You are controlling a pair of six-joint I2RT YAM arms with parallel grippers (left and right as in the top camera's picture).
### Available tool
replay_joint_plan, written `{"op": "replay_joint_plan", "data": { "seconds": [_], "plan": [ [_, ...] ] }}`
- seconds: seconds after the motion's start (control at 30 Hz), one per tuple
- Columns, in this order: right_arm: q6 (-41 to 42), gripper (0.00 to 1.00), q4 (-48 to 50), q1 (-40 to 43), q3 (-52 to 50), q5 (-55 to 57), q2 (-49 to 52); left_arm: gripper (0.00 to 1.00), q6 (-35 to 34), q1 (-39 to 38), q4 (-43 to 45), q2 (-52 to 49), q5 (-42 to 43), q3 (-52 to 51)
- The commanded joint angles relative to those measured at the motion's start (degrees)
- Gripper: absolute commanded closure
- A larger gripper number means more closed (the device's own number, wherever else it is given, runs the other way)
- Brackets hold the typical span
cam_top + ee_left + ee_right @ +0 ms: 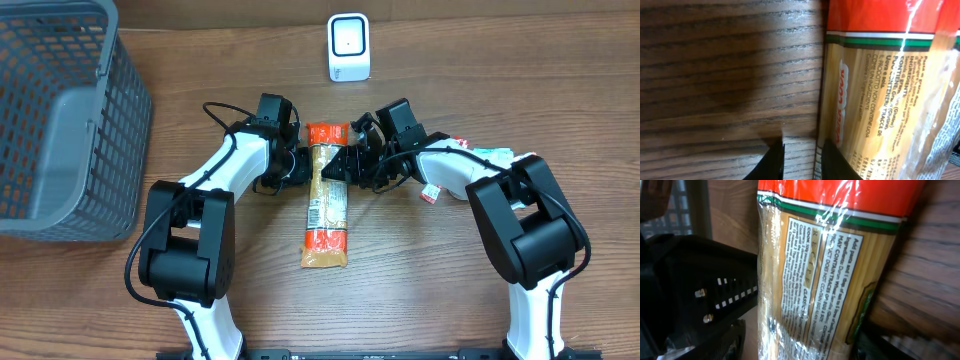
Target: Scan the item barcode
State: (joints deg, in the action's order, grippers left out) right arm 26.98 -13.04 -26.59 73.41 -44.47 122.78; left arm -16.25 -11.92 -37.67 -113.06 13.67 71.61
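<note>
The left gripper (802,162) has its jaws drawn in to a narrow slit. The long edge of the pasta packet (326,205) runs right up to that slit, one finger over the film and the other on the wood side. Whether they actually nip the wrapper, I can't tell from here.

The right gripper (352,163) stands much wider at the packet's other long side. In its wrist view the printed panel fills the space between its fingers, but I can't make out firm contact.

The packet itself lies flat in the middle of the table (430,280), with one red end toward the far edge and its length running toward the near edge. The two arms meet at its far half.

The scanner (349,47) stands upright close to the far edge, just beyond the packet's end and apart from it. A grey basket (60,120) fills the far left corner. A second, pale wrapper (478,155) peeks out from under the right arm.

As I judge it, the job is at its opening stage. The item has been reached but not lifted, and nothing is turned toward the scanner. I can read ingredient text on the packet and see a barcode label on its near half, at the left edge. A secure hold, a lift and presenting the code all look to be ahead.
</note>
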Motion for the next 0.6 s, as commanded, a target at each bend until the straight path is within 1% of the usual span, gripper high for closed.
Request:
{"op": "replay_joint_plan", "data": {
  "seconds": [0.0,0.23,0.33,0.57],
  "plan": [
    [0.26,0.34,0.37,-2.34,-0.72,-4.42,4.13,0.82,-0.92,-1.22,-0.26,-1.70,0.74,-0.28],
    [1.53,0.36,2.64,-3.74,-0.72,-3.72,4.22,0.82,-0.96,-1.22,-0.70,-1.70,-0.13,-0.28],
    [1.49,0.36,1.44,-3.72,-0.72,-1.22,4.22,0.77,-0.94,-1.22,-1.09,-1.70,-0.66,-0.28],
    [1.53,0.34,-2.95,-3.67,-0.72,4.68,4.22,0.71,-0.90,-0.33,-3.78,-1.70,-2.29,-0.28]
  ]
}}
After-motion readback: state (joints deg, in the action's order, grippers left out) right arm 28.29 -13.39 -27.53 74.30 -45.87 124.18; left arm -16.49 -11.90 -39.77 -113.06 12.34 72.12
